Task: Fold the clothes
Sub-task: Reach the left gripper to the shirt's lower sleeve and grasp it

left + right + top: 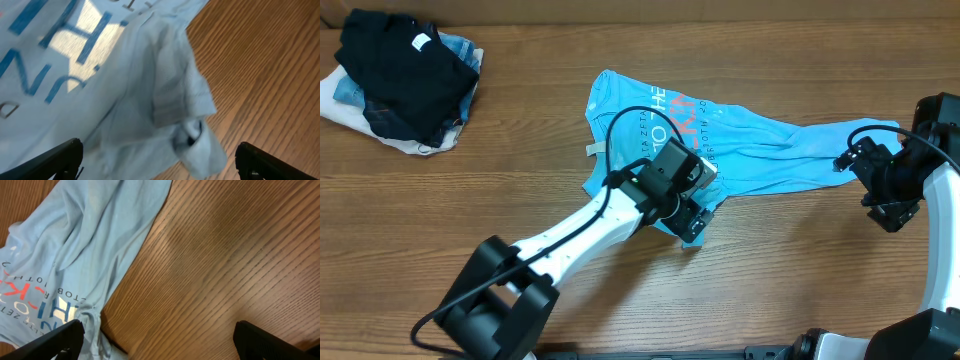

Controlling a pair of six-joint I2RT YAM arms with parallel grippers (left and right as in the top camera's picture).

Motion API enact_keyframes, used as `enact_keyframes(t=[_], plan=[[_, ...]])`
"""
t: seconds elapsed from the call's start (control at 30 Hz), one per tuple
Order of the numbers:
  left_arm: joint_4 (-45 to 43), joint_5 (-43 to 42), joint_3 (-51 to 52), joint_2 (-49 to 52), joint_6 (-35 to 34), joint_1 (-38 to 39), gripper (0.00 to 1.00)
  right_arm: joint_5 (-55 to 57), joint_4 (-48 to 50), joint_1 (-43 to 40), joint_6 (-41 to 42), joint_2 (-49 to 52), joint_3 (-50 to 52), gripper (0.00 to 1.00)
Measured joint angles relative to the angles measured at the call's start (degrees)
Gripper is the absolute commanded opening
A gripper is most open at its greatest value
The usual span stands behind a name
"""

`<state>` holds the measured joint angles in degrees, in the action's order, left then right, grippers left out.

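**A:** Where does the sky-blue shirt (760, 135) lie, and which way does it run?

**B:** It lies crumpled near the middle of the wooden worktop (520, 170), with its long axis left to right in the overhead view. The wide printed part is on the left, its lettering turned sideways. From there the cloth narrows into a wrinkled tail reaching right. A small white label (592, 150) sticks out at the left edge.

**A:** How are the arms posed?

**B:** The left arm stretches diagonally up from the near left corner. The left gripper (696, 215) hangs over the shirt's near edge, jaws spread wide, with nothing held. Its wrist view looks down on a bunched fold of pale cloth, with bare wood to the right. From above I cannot tell whether the fingers touch the fabric.

**A:** And the other arm?

**B:** The right gripper (852, 160) sits just beside the end of the tail, pointing almost straight down. It is also fully spread and empty. Its wrist view shows the tail at upper left and plain wood between the fingers.

**A:** Is there room to move?

**B:** Bare wood runs along the near side of the shirt and to its left. In the far left corner a black garment (400, 70) with a white tag lies heaped on denim and white fabric, well apart from the shirt. The shirt's far edge lies short of the worktop's back edge.
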<state>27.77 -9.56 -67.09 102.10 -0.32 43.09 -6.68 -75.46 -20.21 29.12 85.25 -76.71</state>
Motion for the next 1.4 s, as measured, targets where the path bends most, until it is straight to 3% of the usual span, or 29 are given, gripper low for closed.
enact_keyframes(t=[0.5, 0.63, 1.03, 1.17, 1.4], plan=[[-0.85, 3.04, -2.99, 4.63, 2.12, 1.95, 0.99, 0.02, 0.09, 0.00, -0.02, 0.00, 0.00, 1.00], [-0.87, 3.96, -2.99, 4.76, 2.84, 2.01, 0.85, 0.04, 0.09, 0.00, -0.04, 0.00, 0.00, 1.00], [-1.07, 4.04, -3.04, 5.60, 5.03, 5.01, 0.84, 0.02, 0.09, 0.00, -0.02, 0.00, 0.00, 1.00], [-1.05, 4.07, -3.04, 6.82, 5.03, 5.29, 0.75, 0.04, 0.02, 0.00, -0.02, 0.00, 0.00, 1.00], [-1.70, 4.09, -3.04, 7.02, 5.25, 5.27, 0.67, 0.04, -0.02, 0.00, -0.02, 0.00, 0.00, 1.00]])
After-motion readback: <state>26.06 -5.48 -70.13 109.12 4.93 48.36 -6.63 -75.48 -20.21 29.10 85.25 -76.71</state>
